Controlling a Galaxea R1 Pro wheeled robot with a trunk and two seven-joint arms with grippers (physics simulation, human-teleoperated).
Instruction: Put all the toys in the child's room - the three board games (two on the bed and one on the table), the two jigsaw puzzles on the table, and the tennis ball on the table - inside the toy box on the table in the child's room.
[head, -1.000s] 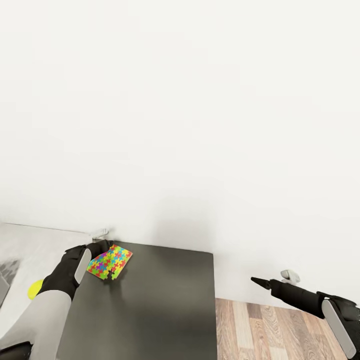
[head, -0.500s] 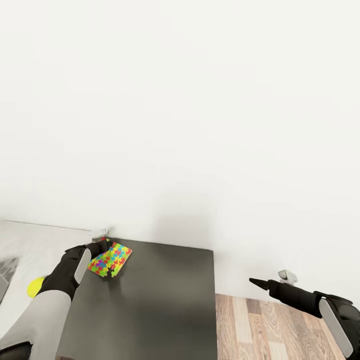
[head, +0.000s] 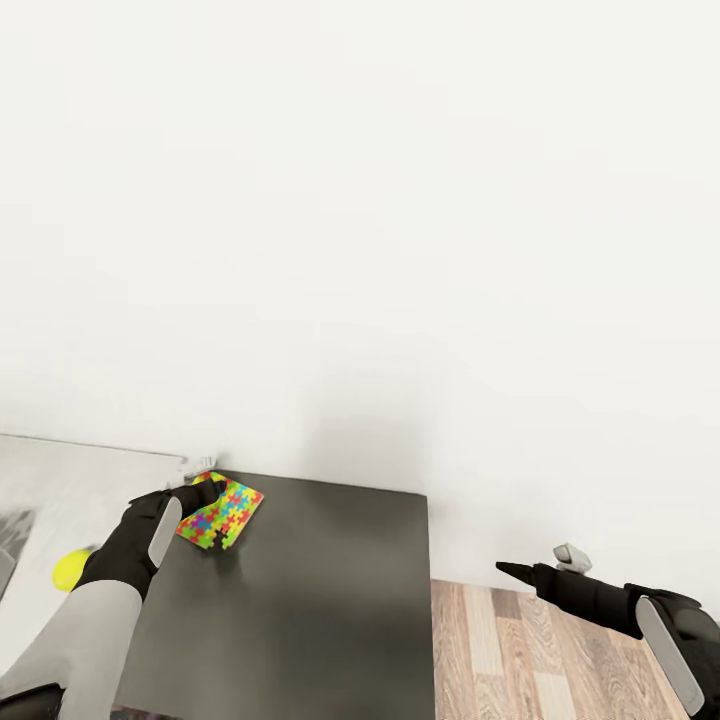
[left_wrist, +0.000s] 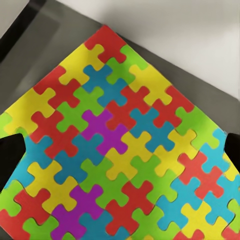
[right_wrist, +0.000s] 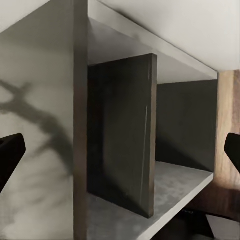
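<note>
A jigsaw puzzle (head: 224, 511) of bright interlocking pieces lies at the far left corner of the dark grey cabinet top (head: 320, 600). My left gripper (head: 203, 493) hovers at its far left edge, open. In the left wrist view the puzzle (left_wrist: 120, 100) spreads across the picture, with a black fingertip at each side. The tennis ball (head: 68, 568) rests on the pale table (head: 90, 480), left of my left forearm. My right gripper (head: 518, 573) hangs open over the floor, right of the cabinet. The board games, the bed and the toy box are out of view.
A white wall rises straight behind the cabinet and table. Wood plank floor (head: 560, 660) lies right of the cabinet. The right wrist view looks into the cabinet's open shelves (right_wrist: 175, 185) with a dark upright divider (right_wrist: 122, 135).
The whole picture has slid up a little, so the camera moved. The right gripper has sunk slightly and crept left. The puzzle stays put on the cabinet.
</note>
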